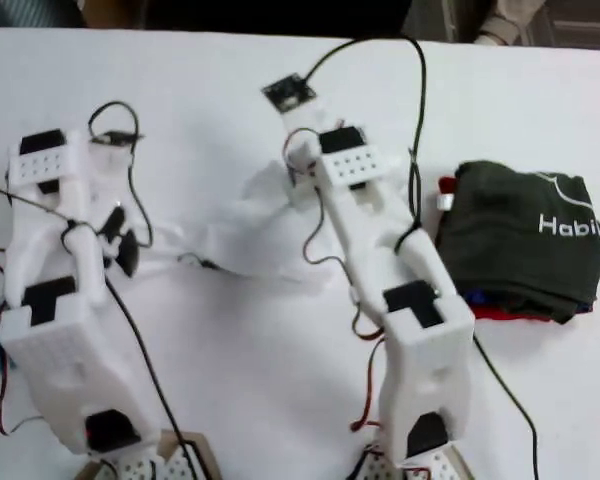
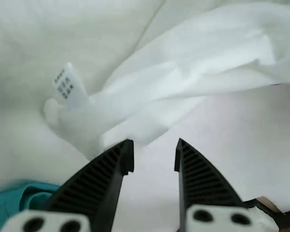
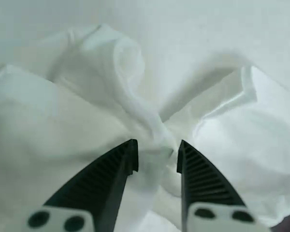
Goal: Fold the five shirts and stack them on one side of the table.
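A crumpled white shirt (image 1: 245, 235) lies on the white table between my two arms. My left gripper (image 2: 154, 150) hovers open just short of the shirt's edge (image 2: 183, 92), near its small label (image 2: 70, 89), with nothing between the fingers. My right gripper (image 3: 157, 150) is down on the far side of the shirt, and a bunched ridge of white cloth (image 3: 152, 130) runs in between its fingers, with folds drawn toward them. At the right of the table sits a stack of folded shirts, with a dark green one (image 1: 515, 240) on top and blue and red edges (image 1: 510, 313) beneath.
A teal cloth (image 2: 19, 198) shows beside my left gripper at the table's left edge. Black and red cables (image 1: 415, 120) trail over the table around both arms. Bare table (image 1: 260, 370) lies in front between the arm bases.
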